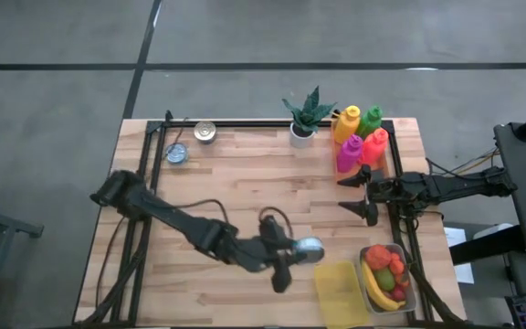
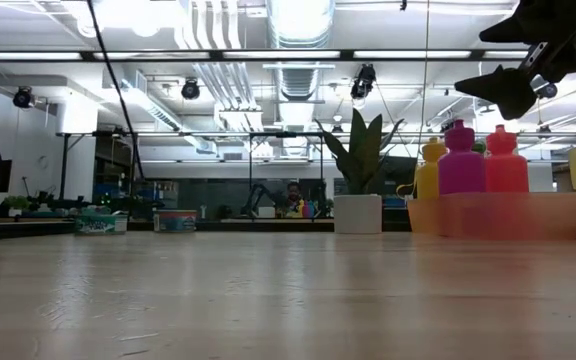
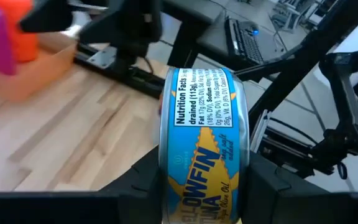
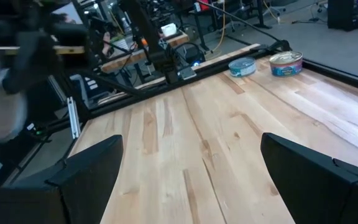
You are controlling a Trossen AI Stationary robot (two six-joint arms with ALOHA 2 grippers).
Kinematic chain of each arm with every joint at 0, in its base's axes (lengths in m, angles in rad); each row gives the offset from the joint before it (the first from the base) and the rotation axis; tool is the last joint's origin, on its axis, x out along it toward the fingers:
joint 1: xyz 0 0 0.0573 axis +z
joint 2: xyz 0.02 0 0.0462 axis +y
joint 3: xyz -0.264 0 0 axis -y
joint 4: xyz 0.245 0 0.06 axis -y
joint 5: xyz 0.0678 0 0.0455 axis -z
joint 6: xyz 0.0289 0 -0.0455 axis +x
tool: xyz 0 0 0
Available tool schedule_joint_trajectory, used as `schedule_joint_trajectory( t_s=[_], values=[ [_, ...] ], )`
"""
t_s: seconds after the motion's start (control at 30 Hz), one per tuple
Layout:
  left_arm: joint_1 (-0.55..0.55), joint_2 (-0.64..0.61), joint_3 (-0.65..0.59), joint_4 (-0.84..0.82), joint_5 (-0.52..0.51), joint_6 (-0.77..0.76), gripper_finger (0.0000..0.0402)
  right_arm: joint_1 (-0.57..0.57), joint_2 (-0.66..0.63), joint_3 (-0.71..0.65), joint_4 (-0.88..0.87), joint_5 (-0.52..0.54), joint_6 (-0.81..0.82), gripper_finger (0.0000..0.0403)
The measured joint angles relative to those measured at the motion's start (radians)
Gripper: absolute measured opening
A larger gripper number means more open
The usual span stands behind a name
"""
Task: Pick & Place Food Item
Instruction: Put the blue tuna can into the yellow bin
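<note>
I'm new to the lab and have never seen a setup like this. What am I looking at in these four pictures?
Two dark robot arms work at a wooden table. One picture looks straight down, one looks level across the tabletop, and two come from cameras on the arms' wrists. The left gripper is shut on a round blue-and-yellow tuna can, seen close up in its wrist picture. The right gripper waits open near the coloured plastic bottles in an orange tray. Also on the table: a potted green plant, two more small round cans at the far edge, a yellow bin and a clear container of toy fruit.
</note>
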Motion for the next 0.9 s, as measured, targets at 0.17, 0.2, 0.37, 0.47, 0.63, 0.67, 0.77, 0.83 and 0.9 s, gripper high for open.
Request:
schedule_joint_trajectory(
  t_s=[0.17,0.2,0.37,0.47,0.63,0.67,0.77,0.83,0.9],
  values=[
    [-0.007,0.159,0.194,-0.054,0.008,0.02,0.0141,0.0,0.009,0.0,-0.001,-0.001,0.0,0.0378],
    [-0.007,0.189,0.228,-0.069,0.014,0.021,0.0141,0.0,0.009,0.0,-0.001,-0.002,0.0,0.0378],
    [-0.003,0.304,0.344,-0.092,0.03,0.025,0.0141,0.0,0.01,0.0,-0.001,-0.002,0.0,0.0378],
    [0.002,0.362,0.373,-0.077,0.03,0.051,0.0141,0.0,0.013,0.0,0.0,-0.003,0.0,0.0378],
    [0.002,0.44,0.38,-0.037,0.044,0.042,0.0141,0.0,0.016,0.0,-0.001,-0.004,0.0,0.0378],
    [0.002,0.45,0.373,-0.024,0.047,0.042,0.0141,0.0,0.015,0.0,0.0,-0.004,0.0,0.0378],
    [0.002,0.474,0.361,-0.002,0.056,0.041,0.0141,0.0,0.014,0.0,0.0,-0.004,0.0,0.0378],
    [0.002,0.489,0.358,0.008,0.055,0.042,0.0141,0.0,0.014,0.0,0.0,-0.004,0.0,0.0378],
    [0.005,0.504,0.358,0.008,0.055,0.041,0.0141,0.0,0.015,0.0,-0.001,-0.004,0.0,0.0378]
  ],
)
